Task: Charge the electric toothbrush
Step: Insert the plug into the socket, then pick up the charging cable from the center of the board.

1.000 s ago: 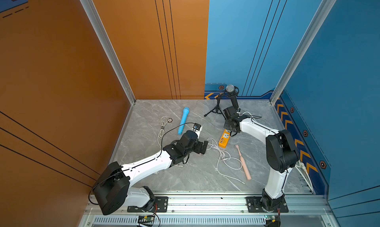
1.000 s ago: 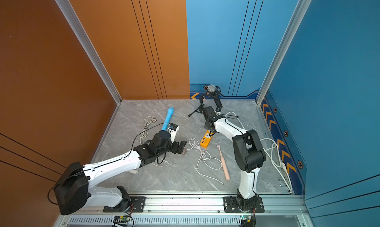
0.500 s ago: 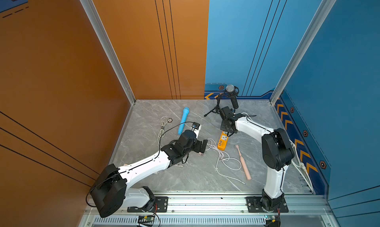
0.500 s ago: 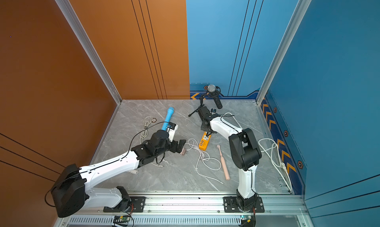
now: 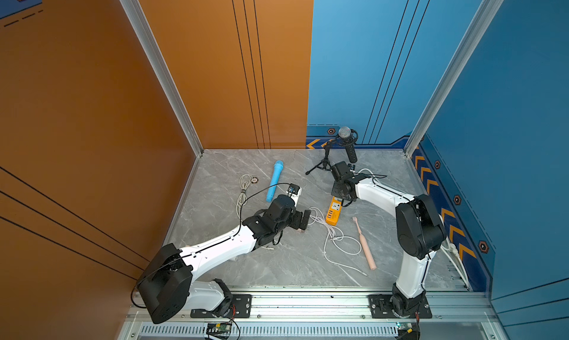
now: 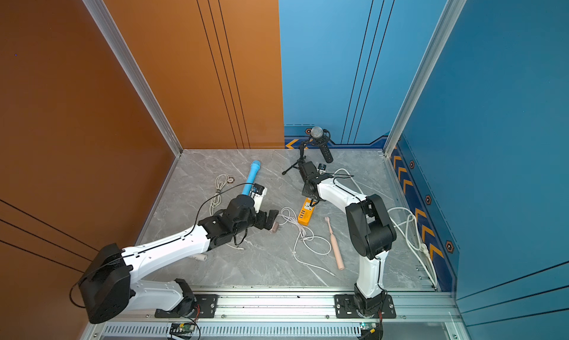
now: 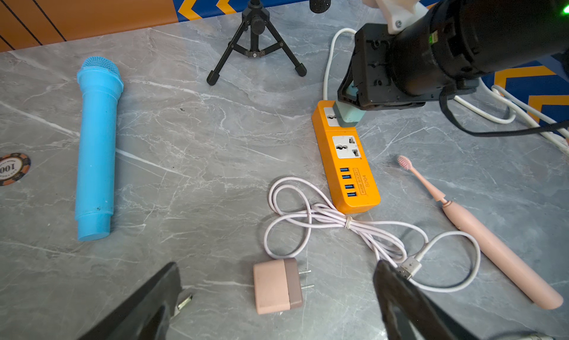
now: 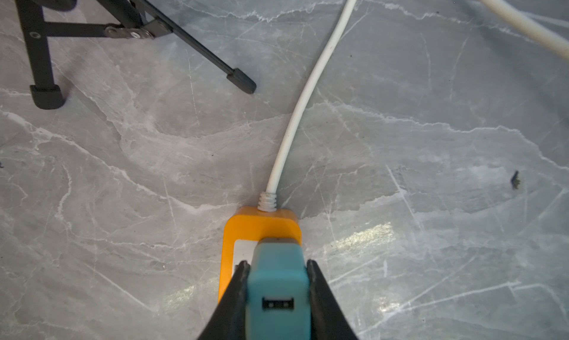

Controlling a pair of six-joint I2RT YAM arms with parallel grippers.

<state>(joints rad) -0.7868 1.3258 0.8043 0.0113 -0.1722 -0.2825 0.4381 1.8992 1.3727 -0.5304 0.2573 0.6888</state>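
**Top views.** In both top views the toothbrush lies flat on the worktop with nothing plugged into it. Its head is near the strip. The cable lies loose beside it. The right pincer is at the strip's far end. The left pincer is over the pink adapter, well apart from the toothbrush, with the cable between them.

**Left wrist.** The left pincer is spread wide and holds nothing. The pink adapter lies on the worktop between its fingers, with its prongs bare. The cable's plug rests unconnected just beside one finger. The right pincer holds the teal adapter against the strip's end socket.

**Right wrist.** The right pincer is closed on both sides of the teal adapter, which stands on the strip. I cannot tell whether it is fully seated.

**Finding.** The task is at an early stage. No adapter is confirmed in a socket, the cable is joined to nothing, and the toothbrush is untouched. In my judgement an adapter, the cable and the toothbrush all have yet to be connected.
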